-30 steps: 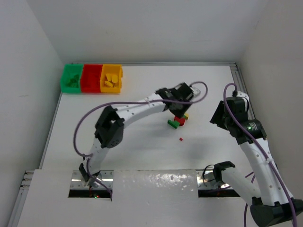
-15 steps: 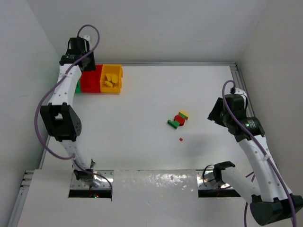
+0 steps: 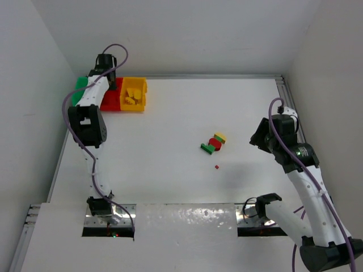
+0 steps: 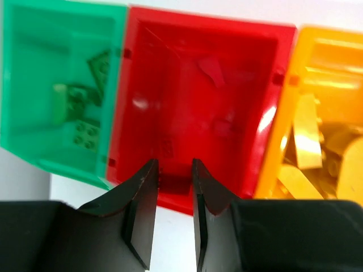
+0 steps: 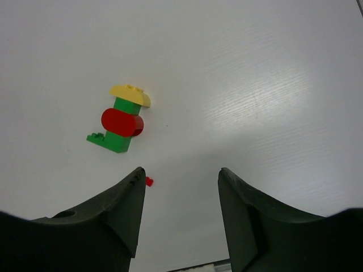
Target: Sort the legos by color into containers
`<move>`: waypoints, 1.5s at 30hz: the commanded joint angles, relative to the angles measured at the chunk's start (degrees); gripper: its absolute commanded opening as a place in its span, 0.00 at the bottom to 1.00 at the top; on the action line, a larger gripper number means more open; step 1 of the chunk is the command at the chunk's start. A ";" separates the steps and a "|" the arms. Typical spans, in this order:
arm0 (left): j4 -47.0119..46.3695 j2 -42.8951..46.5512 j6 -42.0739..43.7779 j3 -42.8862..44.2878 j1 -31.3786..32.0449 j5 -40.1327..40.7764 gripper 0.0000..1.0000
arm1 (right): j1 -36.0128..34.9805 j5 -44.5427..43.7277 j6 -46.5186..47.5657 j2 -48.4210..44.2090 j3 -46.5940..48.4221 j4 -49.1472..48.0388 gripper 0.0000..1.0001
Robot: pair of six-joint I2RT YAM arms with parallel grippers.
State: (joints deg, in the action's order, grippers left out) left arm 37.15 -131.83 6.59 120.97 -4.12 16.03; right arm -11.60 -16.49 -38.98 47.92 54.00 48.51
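We judge the sorting well along but not finished. At the far left corner of the white surface (image 3: 170,113) stand three joined open-top containers, each holding pieces of its own colour. The green plastic bin (image 4: 22,85) has green studded bricks, the red plastic bin (image 4: 210,22) a few red ones, and the yellow-orange plastic bin (image 4: 340,39) a heap of yellow ones. Left to sort, toward the right edge, are a small joined cluster of legos (image 5: 122,122) (yellow cap, red round piece, green base) and a tiny loose red piece (image 5: 149,181) near it.

The left end effector (image 4: 174,167) hangs over the near wall of the red bin with its fingers nearly together. Only red shows in the slit, so we cannot tell whether it clamps a brick or we merely see the bin through it. The right end effector (image 5: 181,173) hangs near the right edge, short of the cluster, fingers wide apart and empty.

From overhead the left arm covers much of the green and red bins, and the left wrist picture is blurred — we cannot count the pieces.
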 commanded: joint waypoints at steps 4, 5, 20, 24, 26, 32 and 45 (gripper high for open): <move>-6.21 -0.36 2.29 0.41 -0.10 2.78 0.17 | -0.09 -1.53 -0.22 -0.37 0.49 0.44 0.54; -6.21 -0.44 2.03 0.15 -0.10 2.95 0.23 | -0.09 -1.53 -0.13 -0.29 0.67 0.44 0.54; -3.58 3.33 -1.75 2.69 -0.10 -0.28 0.14 | -0.09 -1.70 0.22 -0.19 1.46 0.62 0.54; 4.33 11.39 -12.19 1.48 2.26 -12.23 0.12 | -0.09 -1.70 -0.04 -0.55 0.67 0.88 0.54; 2.16 20.88 -12.65 -9.83 8.81 -19.01 0.16 | -0.09 -1.61 -0.30 -0.64 0.15 0.71 0.54; -4.72 37.70 -15.27 -33.59 33.86 -16.30 0.29 | -0.09 -0.56 -0.39 0.15 0.58 0.09 0.54; -5.68 23.73 -17.40 -32.38 63.88 -15.32 0.33 | -0.09 -2.05 -1.36 -2.13 0.32 2.55 0.54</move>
State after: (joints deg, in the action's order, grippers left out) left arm 32.58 -106.45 -9.54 84.99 57.10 2.42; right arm -11.60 -16.99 -39.46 46.96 54.00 50.39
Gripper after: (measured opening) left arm 0.322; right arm 0.538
